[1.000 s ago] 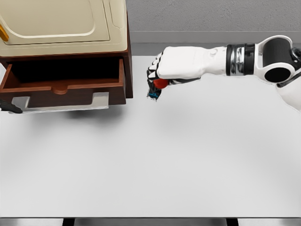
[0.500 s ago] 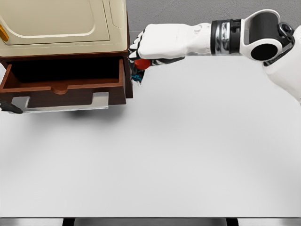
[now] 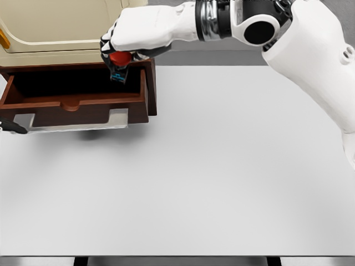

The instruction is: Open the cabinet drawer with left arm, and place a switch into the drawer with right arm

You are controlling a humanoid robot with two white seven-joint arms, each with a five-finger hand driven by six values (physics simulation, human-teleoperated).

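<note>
Over the open drawer, the right hand holds the switch.

At the far left edge a dark tip [image 3: 12, 127], seemingly the left arm's end, shows beside the drawer's [image 3: 75, 105] front corner; whether those fingers are spread or curled cannot be told. The brown cabinet [image 3: 151, 83] carries a cream appliance [image 3: 66, 27] on top, and its drawer stands pulled out over the white table [image 3: 211, 177]. The cabinet's top edge and the appliance sit just behind the right hand [image 3: 119, 52], whose fingers are curled tight around the switch [image 3: 118, 61]. Half a second ago this hand was at the cabinet's right corner; it has now crossed leftward over the drawer's right end. The switch shows a red rounded cap above a dark body with a blue glint.
</note>
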